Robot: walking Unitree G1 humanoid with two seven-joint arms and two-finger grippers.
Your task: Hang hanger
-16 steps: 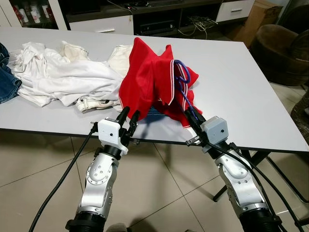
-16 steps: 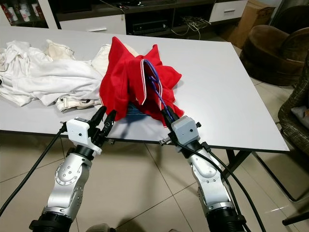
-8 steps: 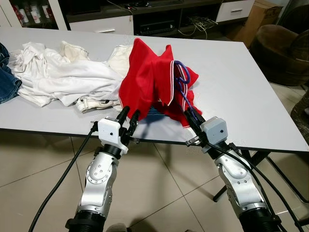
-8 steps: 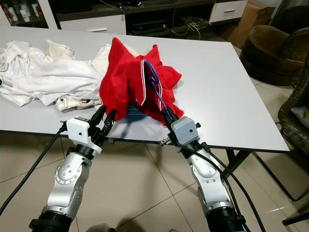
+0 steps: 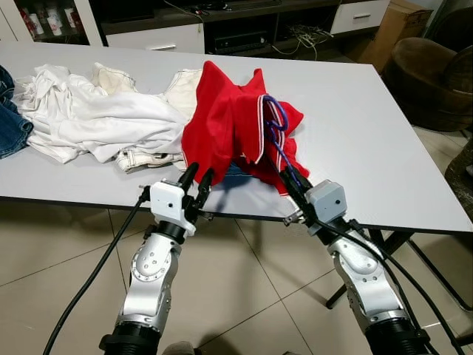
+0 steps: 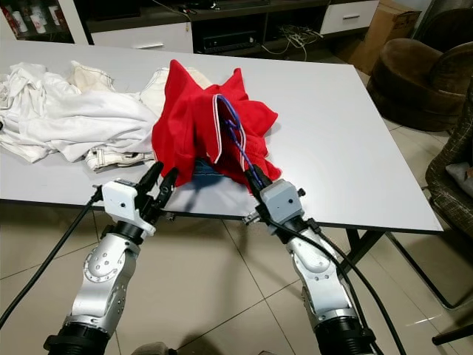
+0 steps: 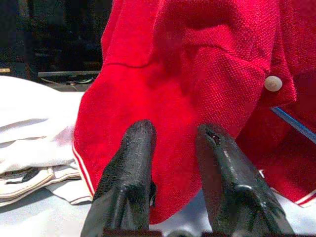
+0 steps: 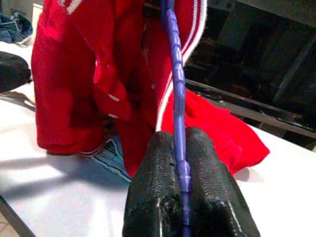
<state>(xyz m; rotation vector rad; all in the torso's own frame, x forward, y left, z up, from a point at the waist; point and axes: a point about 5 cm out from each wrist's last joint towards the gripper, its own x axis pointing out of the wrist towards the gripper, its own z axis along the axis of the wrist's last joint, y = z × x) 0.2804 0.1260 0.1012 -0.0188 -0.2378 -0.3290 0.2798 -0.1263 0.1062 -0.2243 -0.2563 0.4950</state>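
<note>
A red shirt (image 5: 222, 126) with white-striped trim stands bunched up on the grey table (image 5: 369, 148), draped over a blue-purple hanger (image 5: 275, 122). The hanger's hook pokes out at the shirt's collar. My right gripper (image 5: 290, 180) is at the table's near edge, shut on the hanger's ribbed blue bar (image 8: 177, 98), which runs up between the pads (image 8: 207, 163). My left gripper (image 5: 196, 177) is open just in front of the shirt's lower left hem (image 7: 148, 163), with nothing between its fingers (image 7: 136, 148).
A heap of white clothes (image 5: 96, 118) lies left of the shirt, with jeans (image 5: 11, 118) at the far left edge. Blue denim (image 5: 235, 174) peeks from under the shirt. A brown armchair (image 5: 432, 74) and a TV cabinet (image 5: 155, 33) stand beyond the table.
My right gripper has barely moved, but the hanger and the shirt's collar have tilted a little left. The left arm has stayed put.
</note>
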